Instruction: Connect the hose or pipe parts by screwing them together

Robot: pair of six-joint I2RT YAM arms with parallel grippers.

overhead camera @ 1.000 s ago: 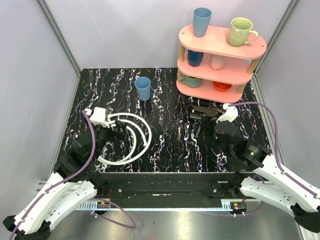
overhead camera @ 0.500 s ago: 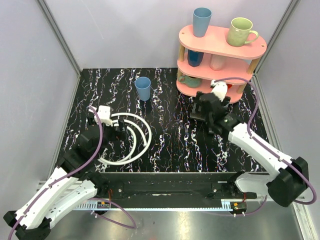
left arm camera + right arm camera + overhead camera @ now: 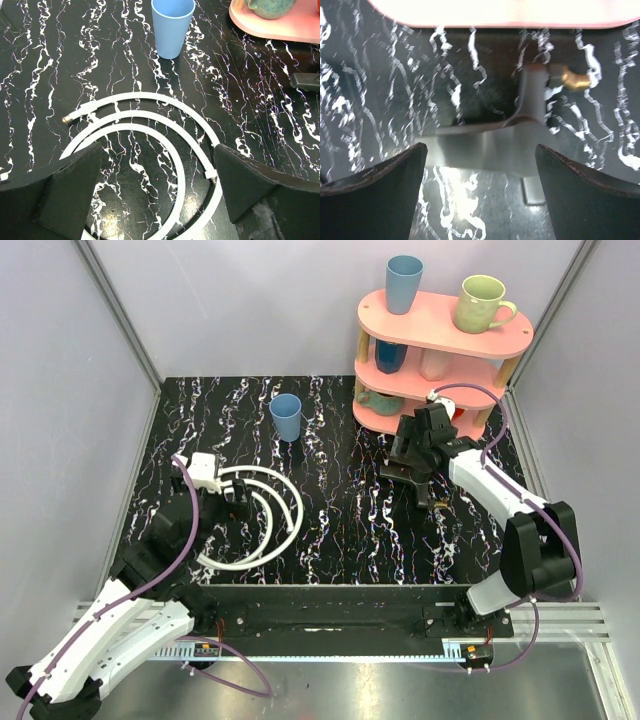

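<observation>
Thin white hoses [image 3: 297, 508] lie curled in loops on the black marbled table, left of centre. In the left wrist view the hoses [image 3: 145, 95] show small metal fittings at their ends, one brass end [image 3: 67, 120] at the left and one end [image 3: 212, 176] by my right finger. My left gripper [image 3: 230, 500] [image 3: 158, 167] hangs open just above the loops, holding nothing. My right gripper [image 3: 408, 468] [image 3: 480, 167] stands open over a dark grey part [image 3: 510, 140] with a brass elbow fitting [image 3: 575, 80], close to the pink shelf.
A blue cup [image 3: 286, 417] [image 3: 172, 25] stands behind the hoses. A pink three-tier shelf [image 3: 440, 335] with mugs and cups occupies the back right corner; its lowest board [image 3: 495, 15] is right behind the dark part. Grey walls close in the table.
My right arm has swung from the near right out toward the shelf and now points down over the dark part. My left arm has barely shifted above the hoses.
</observation>
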